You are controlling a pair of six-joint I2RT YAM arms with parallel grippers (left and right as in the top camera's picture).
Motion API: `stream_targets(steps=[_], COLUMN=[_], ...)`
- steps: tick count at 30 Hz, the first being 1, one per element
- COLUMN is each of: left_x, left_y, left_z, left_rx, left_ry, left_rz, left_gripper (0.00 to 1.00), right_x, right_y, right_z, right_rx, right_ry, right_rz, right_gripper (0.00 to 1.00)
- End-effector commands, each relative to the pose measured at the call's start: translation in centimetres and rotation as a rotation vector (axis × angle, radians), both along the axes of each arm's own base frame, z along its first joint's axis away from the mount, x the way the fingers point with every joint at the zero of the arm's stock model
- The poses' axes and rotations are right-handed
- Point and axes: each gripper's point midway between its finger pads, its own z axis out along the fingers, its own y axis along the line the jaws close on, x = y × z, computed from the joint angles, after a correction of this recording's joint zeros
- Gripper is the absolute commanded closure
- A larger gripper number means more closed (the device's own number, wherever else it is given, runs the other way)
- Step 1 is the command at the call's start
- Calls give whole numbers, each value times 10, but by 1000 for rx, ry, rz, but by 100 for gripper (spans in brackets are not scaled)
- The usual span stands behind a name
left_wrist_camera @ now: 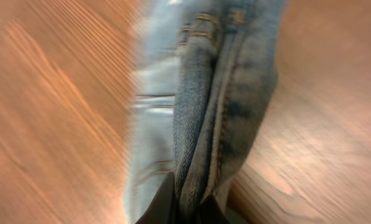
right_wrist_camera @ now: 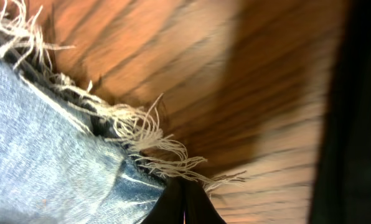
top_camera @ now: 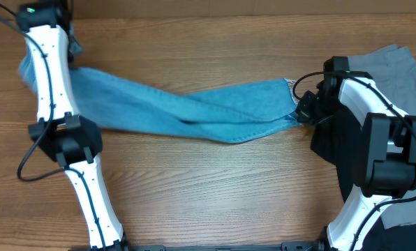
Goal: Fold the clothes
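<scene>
The jeans (top_camera: 187, 104) are pinched at opposite ends by the left gripper (left_wrist_camera: 184, 202) and right gripper (right_wrist_camera: 184, 200); an end-to-end fold is likely required next.

No text, label, brand or number can be read on the jeans (top_camera: 194, 108), on the desk (top_camera: 215, 188), or anywhere else in the three views.
</scene>
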Motion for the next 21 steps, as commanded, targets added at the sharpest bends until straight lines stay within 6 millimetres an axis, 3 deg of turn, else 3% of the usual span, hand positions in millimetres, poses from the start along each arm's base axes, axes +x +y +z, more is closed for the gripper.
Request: stream_targets(steps=[1,10,13,16,21], left_x=[-10,-14,-15,-16,-16], left_y=[-1,-9,-9,-10,-10], left_z=[66,52,51,51,51], left_rx=[42,-10,-11,-12,-13], left_ry=[-142,-94,-88,-85,-84], left_rz=[19,5,5,5,4], left_gripper=[96,96,96,96,96], right_x=[2,31,45,52,59], right_y=[10,8,25,47,80], right_z=[-7,63,84,87,72], right_rx=[-50,-176,-129,-77,-67], right_ry=[10,-44,-105,-146,-168], right_rz=[65,73,122,163,236], right_gripper=[96,96,96,96,96])
